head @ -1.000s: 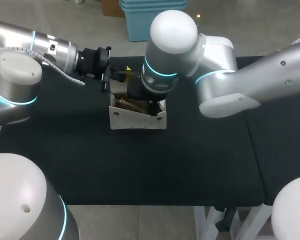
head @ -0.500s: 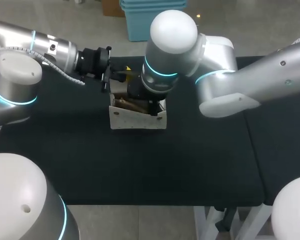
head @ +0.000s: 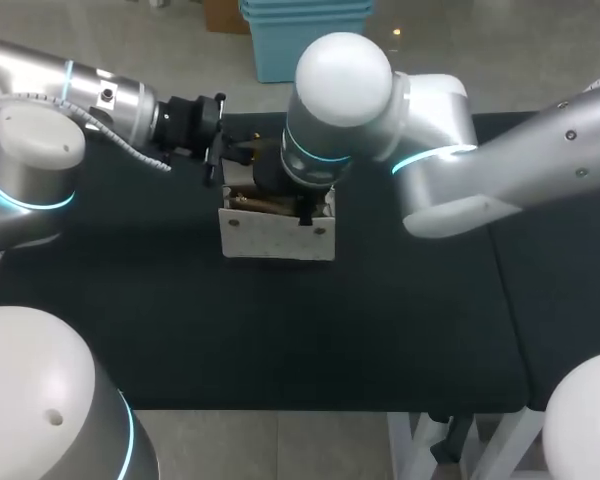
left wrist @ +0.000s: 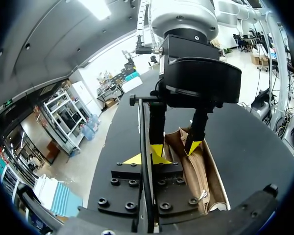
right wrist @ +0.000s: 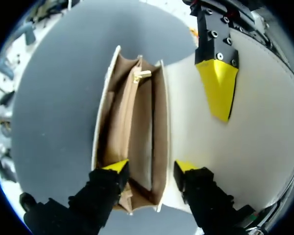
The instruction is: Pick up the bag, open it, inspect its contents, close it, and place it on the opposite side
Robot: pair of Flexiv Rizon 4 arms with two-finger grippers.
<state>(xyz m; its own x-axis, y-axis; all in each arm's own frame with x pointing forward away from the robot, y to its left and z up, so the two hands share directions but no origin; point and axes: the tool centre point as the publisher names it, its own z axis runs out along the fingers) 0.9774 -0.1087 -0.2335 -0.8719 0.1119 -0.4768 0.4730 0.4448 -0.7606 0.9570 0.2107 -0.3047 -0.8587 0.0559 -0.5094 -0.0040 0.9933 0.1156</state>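
The white bag point(head: 277, 235) stands open at the table's middle, its tan lining point(right wrist: 137, 122) showing. My left gripper point(head: 218, 160) sits just behind the bag's left end, shut on the white flap point(right wrist: 245, 147), which is folded back; its yellow tip point(right wrist: 218, 90) lies flat on that flap. From above, my right gripper point(right wrist: 151, 169) straddles the bag's flap-side wall, one fingertip point(right wrist: 115, 166) inside the lining and the other outside, with gaps showing, so it is open. The left wrist view shows the right gripper point(left wrist: 175, 147) hanging over the open bag point(left wrist: 198, 171), just ahead of my left gripper point(left wrist: 148, 159).
The black table point(head: 380, 330) stretches wide in front of the bag and to both sides. Its front edge point(head: 320, 408) runs across the near side. My right arm's big wrist point(head: 340, 90) hangs over the bag's back half and hides it from above.
The right arm has shifted a little to the left and back. The bag's front wall now stands taller and squarer than before. The left arm has not moved.
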